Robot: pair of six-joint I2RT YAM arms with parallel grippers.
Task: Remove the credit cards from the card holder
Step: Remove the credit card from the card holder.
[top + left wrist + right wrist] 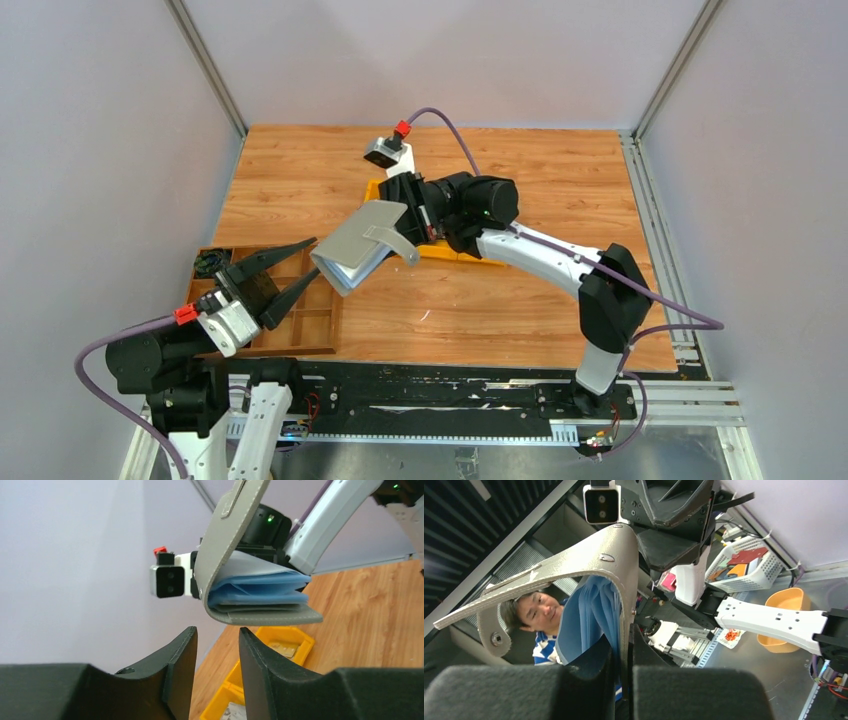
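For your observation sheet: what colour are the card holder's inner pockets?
The inner pockets are light blue; left wrist view.

Grey soft card holder (358,243), half open, blue inner pockets (255,587) fanned out, closing tab (392,240) hanging loose. Held tilted above the desk (500,310), one cover pinched in right end effector (623,652). Can't make out credit cards inside.

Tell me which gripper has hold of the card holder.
The right gripper: its jaws clamp one flap of the card holder in mid-air. The left gripper is open and empty, pointing at it.
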